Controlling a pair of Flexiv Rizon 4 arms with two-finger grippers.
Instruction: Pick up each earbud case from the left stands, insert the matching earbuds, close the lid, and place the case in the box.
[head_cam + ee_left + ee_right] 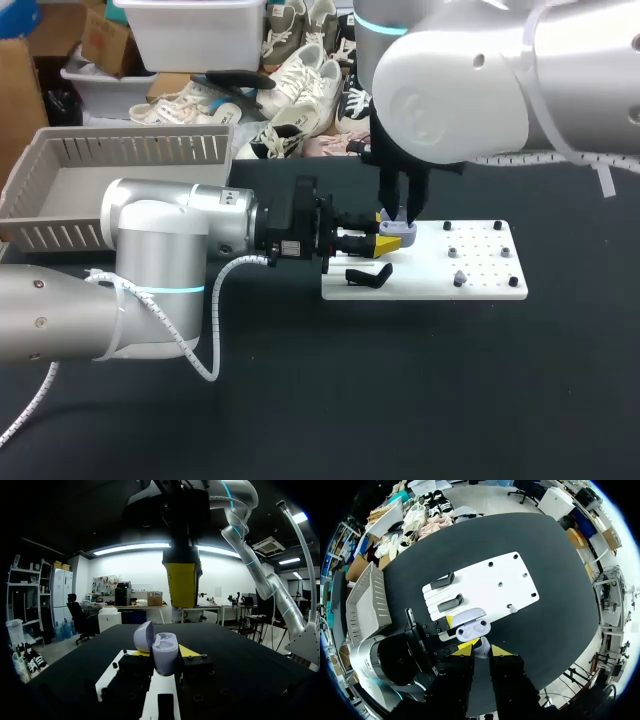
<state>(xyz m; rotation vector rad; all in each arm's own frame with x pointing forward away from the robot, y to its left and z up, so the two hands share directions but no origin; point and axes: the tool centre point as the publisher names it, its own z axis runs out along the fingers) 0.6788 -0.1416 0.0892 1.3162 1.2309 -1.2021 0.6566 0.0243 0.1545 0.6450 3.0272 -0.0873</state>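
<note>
The black table fills the head view. My left arm comes in from 9 o'clock and lies level across it. My right arm comes in from 1 o'clock and drops steeply toward the middle. The grey slatted box sits at 10 o'clock on the table, well apart from both grippers. The white board lies just to 3 o'clock of the centre. A black stand sits on the board's 9 o'clock end, and a small grey piece stands toward its 5 o'clock corner. The left gripper reaches over the board's 9 o'clock edge. Its fingers are clamped on the two sides of the lavender earbud case, holding it upright just above the board with its lid swung open. The right gripper hangs directly over the open case with its tips pointing down. They are pinched on a small pale earbud, which is just beside the case's wells.
</note>
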